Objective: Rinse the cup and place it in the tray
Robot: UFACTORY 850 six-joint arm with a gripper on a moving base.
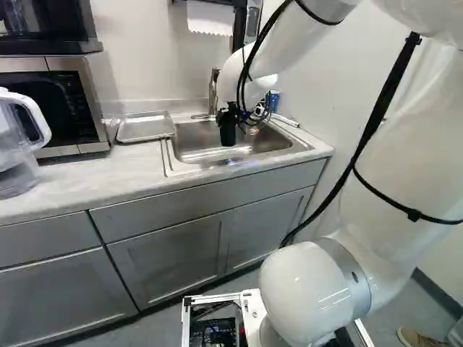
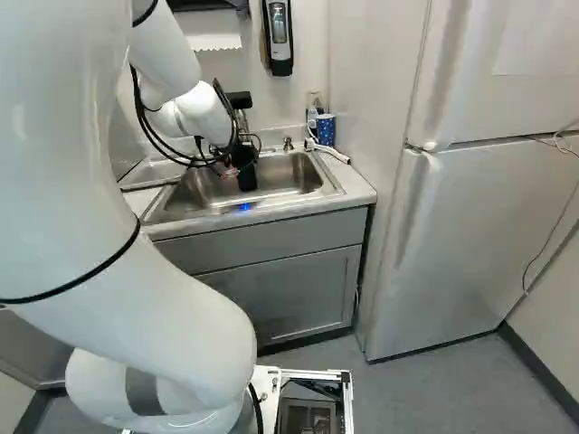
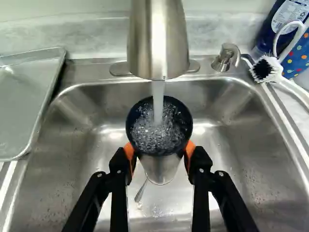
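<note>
Wrist view | fingers (image 3: 160, 153) gripping cup (image 3: 166, 136) between them, under running faucet (image 3: 159, 38) | rinsing in hand (water bubbling inside) | next: tip it empty, then carry it to tray (image 3: 28, 106), well apart from fingers

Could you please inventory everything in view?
Cup: 1, dark, gripped
Water: 1, clear, into cup
Faucet: 1, silver, above cup
Sink: 1, silver, counter
Tray: 1, silver, counter
Pump: 1, silver, beside faucet
Brush: 1, white, counter
Spotted cup: 1, blue, counter
Bottle: 1, blue, counter
Pitcher: 1, clear, counter
Microwave: 1, silver, counter
Appliance: 1, black, on microwave
Paper: 1, white, wall
Dispenser: 1, black, wall
Fridge: 1, white, floor
Cabinets: several, grey, below
Arm: 1, white, overhead
Gripper: 1, black, holding cup
</note>
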